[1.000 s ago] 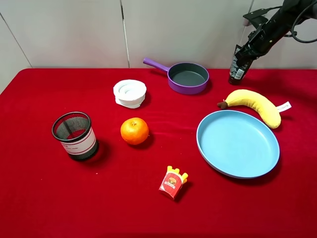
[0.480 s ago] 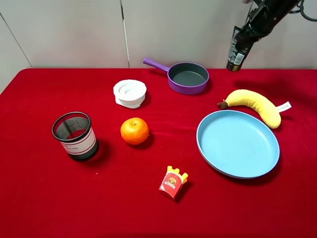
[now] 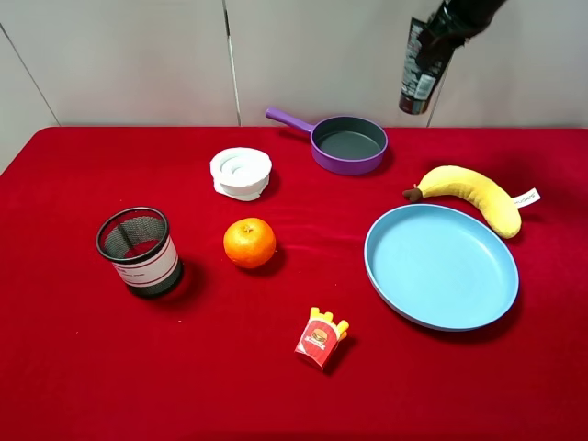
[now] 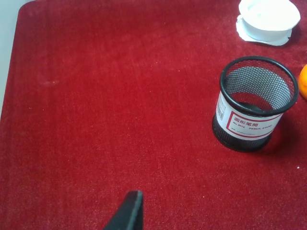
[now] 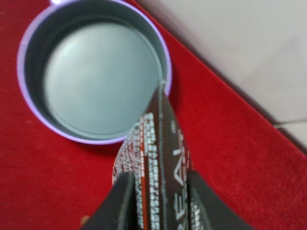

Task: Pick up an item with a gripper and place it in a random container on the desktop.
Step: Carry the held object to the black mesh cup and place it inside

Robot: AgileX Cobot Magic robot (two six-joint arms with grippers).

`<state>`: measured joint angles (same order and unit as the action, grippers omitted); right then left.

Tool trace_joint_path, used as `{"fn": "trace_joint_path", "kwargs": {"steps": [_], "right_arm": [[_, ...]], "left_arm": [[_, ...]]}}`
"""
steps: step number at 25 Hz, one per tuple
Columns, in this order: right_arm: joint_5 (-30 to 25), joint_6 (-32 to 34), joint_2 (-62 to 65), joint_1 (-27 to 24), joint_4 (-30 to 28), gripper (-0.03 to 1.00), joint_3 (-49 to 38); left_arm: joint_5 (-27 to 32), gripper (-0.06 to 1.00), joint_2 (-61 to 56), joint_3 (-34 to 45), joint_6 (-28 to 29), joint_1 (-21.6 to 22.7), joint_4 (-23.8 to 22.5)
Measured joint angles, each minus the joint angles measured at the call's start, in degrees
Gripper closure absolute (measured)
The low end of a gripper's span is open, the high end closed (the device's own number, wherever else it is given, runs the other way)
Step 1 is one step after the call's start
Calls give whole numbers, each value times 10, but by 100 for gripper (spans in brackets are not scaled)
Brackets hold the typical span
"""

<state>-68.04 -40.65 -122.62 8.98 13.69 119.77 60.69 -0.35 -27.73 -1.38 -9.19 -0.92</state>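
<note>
My right gripper (image 3: pixel 441 26) is shut on the black squeeze tube (image 3: pixel 418 72) and holds it high in the air, hanging cap-down, to the right of the purple pan (image 3: pixel 349 144). In the right wrist view the tube (image 5: pixel 160 153) sits between my two fingers (image 5: pixel 122 203), with the pan (image 5: pixel 96 81) below. The black wire-mesh cup (image 3: pixel 140 250) with a white label stands upright and empty at the left of the red desktop (image 3: pixel 276 386), far from the tube. The left wrist view shows the cup (image 4: pixel 253 111) and only one fingertip (image 4: pixel 128 215) of my left gripper, well short of the cup.
A blue plate (image 3: pixel 441 266) lies at the right, with a yellow plush banana (image 3: pixel 470 195) behind it. An orange (image 3: pixel 249 243), a white round object (image 3: pixel 241 172) and a small toy fries packet (image 3: pixel 321 338) lie in the middle.
My right gripper has lifted the tube from the cloth by the pan's right side, up and slightly left, into the air. Nothing else has moved.
</note>
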Motion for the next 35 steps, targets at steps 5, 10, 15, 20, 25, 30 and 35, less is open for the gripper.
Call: {"fn": "trace_joint_path", "kwargs": {"steps": [5, 10, 15, 20, 25, 30, 35], "right_arm": [[-17, 12, 26, 41, -8, 81, 0], [-19, 21, 41, 89, -22, 81, 0], [-19, 30, 48, 141, -24, 81, 0], [-21, 42, 49, 188, -26, 81, 0], [-23, 58, 52, 240, -26, 81, 0], [-25, 71, 53, 288, -26, 81, 0], [-25, 94, 53, 332, -26, 81, 0]], "left_arm": [[0, -5, 0, 0, 0, 0, 0], [0, -5, 0, 0, 0, 0, 0], [0, -5, 0, 0, 0, 0, 0], [0, -5, 0, 0, 0, 0, 0], [0, -5, 0, 0, 0, 0, 0], [0, -5, 0, 0, 0, 0, 0], [0, -5, 0, 0, 0, 0, 0]]}}
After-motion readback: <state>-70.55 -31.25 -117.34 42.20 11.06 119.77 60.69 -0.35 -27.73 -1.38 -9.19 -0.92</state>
